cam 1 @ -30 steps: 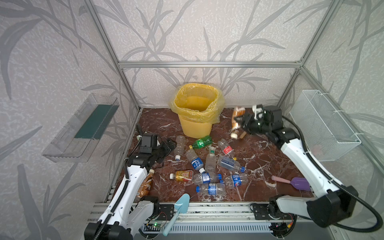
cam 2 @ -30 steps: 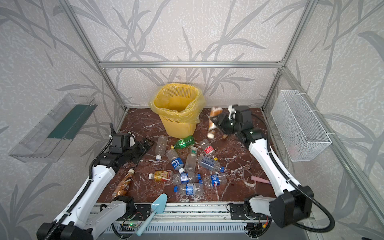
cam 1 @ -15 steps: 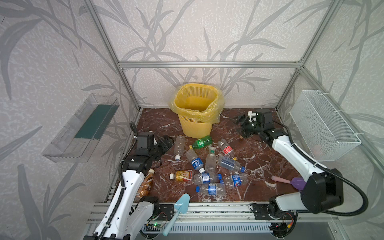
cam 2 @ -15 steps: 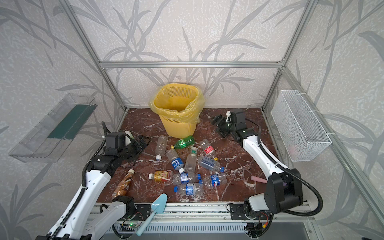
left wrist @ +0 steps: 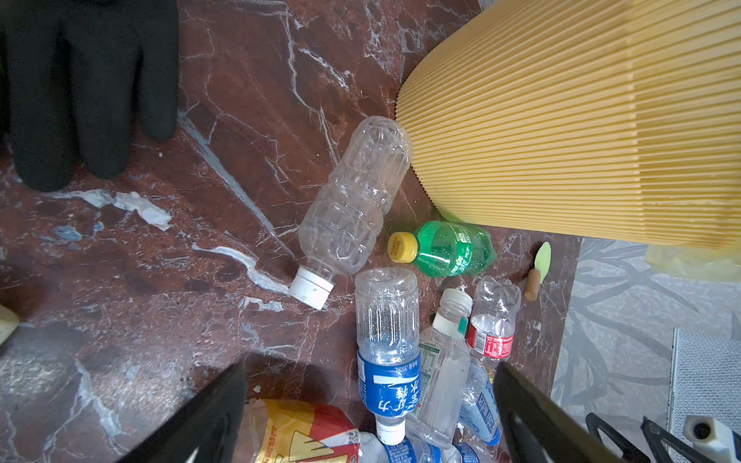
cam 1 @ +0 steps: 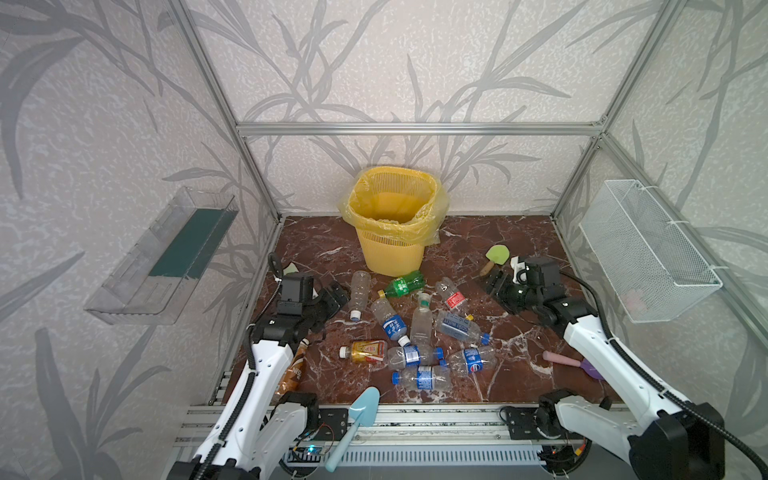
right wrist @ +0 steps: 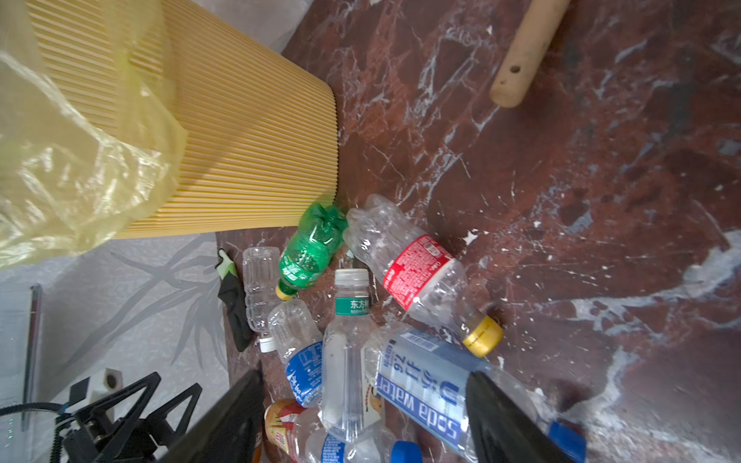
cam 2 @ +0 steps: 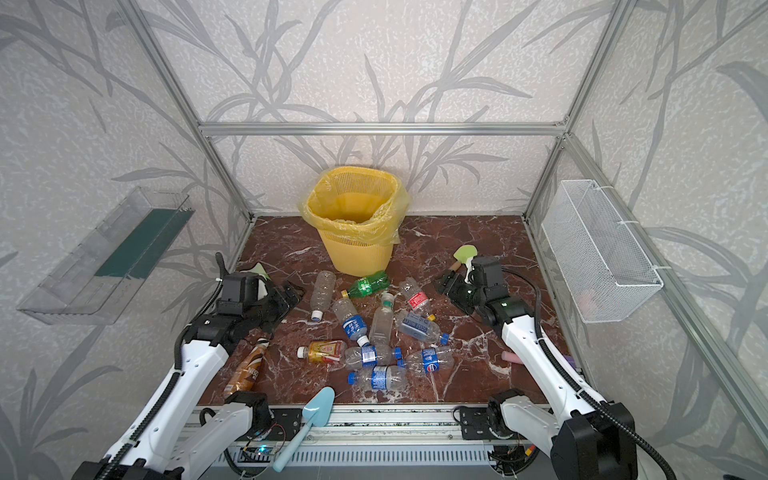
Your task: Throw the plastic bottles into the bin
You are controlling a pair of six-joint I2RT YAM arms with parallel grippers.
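Observation:
The bin [cam 1: 390, 249], a yellow lattice basket lined with a yellow bag, stands at the back middle of the floor. Several plastic bottles lie in a heap in front of it, among them a green one [cam 1: 405, 284], a red-labelled one [cam 1: 453, 296] and a soda-water one [right wrist: 421, 385]. A brown bottle [cam 1: 293, 370] lies apart beside the left arm. My left gripper [cam 1: 334, 295] hangs low at the heap's left edge, open and empty, its view looking at a clear bottle [left wrist: 353, 200]. My right gripper [cam 1: 494, 280] is low to the right of the heap, jaws apart, holding nothing.
A green paddle [cam 1: 496, 255] with a wooden handle lies just behind the right gripper. A light-blue shovel [cam 1: 357, 415] leans on the front rail. A pink-handled toy [cam 1: 569, 361] lies front right. A wire basket [cam 1: 648, 253] and a clear tray [cam 1: 162, 257] hang on the side walls.
The right gripper held a brown-and-orange bottle up beside the bin's rim; it has let go, dropped low and pulled back to the right. That bottle no longer shows. The left arm barely shifted.

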